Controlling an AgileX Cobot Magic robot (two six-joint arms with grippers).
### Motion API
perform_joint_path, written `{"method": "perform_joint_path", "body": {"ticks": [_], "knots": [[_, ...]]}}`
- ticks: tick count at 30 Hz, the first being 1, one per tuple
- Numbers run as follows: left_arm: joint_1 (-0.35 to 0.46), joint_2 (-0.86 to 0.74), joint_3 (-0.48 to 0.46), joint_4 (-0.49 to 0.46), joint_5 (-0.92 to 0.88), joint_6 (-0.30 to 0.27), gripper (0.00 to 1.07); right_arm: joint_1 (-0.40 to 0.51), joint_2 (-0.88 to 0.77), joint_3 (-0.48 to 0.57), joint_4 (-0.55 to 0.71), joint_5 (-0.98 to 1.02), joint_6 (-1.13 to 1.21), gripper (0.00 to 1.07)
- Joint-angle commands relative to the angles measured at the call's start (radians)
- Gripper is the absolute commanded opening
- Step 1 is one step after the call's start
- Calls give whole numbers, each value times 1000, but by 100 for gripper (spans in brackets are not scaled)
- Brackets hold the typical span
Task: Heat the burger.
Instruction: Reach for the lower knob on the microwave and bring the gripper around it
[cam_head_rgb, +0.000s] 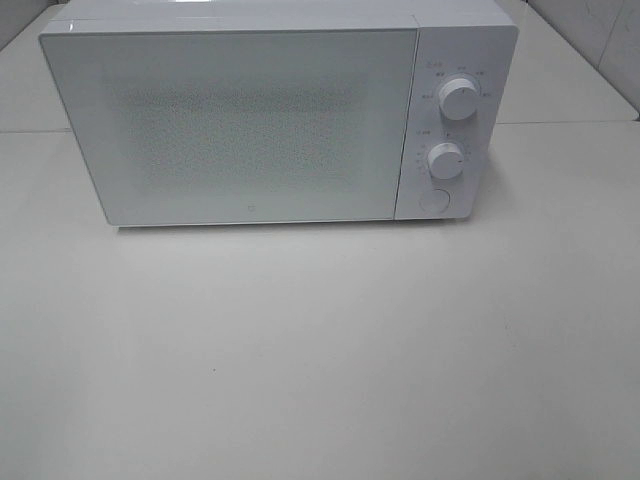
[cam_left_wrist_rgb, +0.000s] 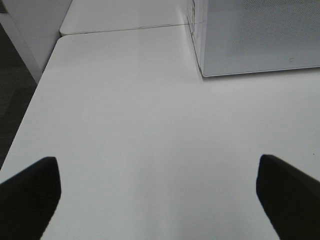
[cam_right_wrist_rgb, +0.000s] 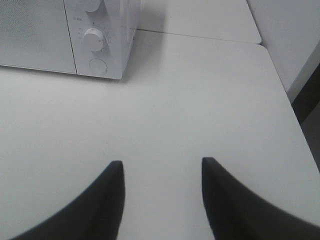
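Burger not visible in any view; may sit behind the shut door, cannot tell. Exterior high: microwave (cam_head_rgb: 240, 120) closed on the table (cam_head_rgb: 320, 380), upper knob (cam_head_rgb: 458, 99) and lower knob (cam_head_rgb: 446, 160) at its right, no arm in frame. Left wrist: left gripper (cam_left_wrist_rgb: 157, 165) spread wide, empty, well off the microwave corner. Right wrist: right gripper (cam_right_wrist_rgb: 162, 164) partly apart, holding nothing, facing the dials. Risk: turning a dial with no burger confirmed inside would run it empty; a hard push could slide the oven.
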Motion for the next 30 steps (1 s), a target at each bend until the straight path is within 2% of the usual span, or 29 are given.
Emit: {"method": "perform_joint_path", "body": {"ticks": [1, 26, 30], "knots": [[-2, -25, 2, -12, -9, -7, 102, -3, -28, 0, 4, -6, -5, 50], [-2, -25, 2, -12, -9, -7, 102, -3, -28, 0, 4, -6, -5, 50], [-2, -25, 2, -12, -9, -7, 102, -3, -28, 0, 4, -7, -5, 54]]}}
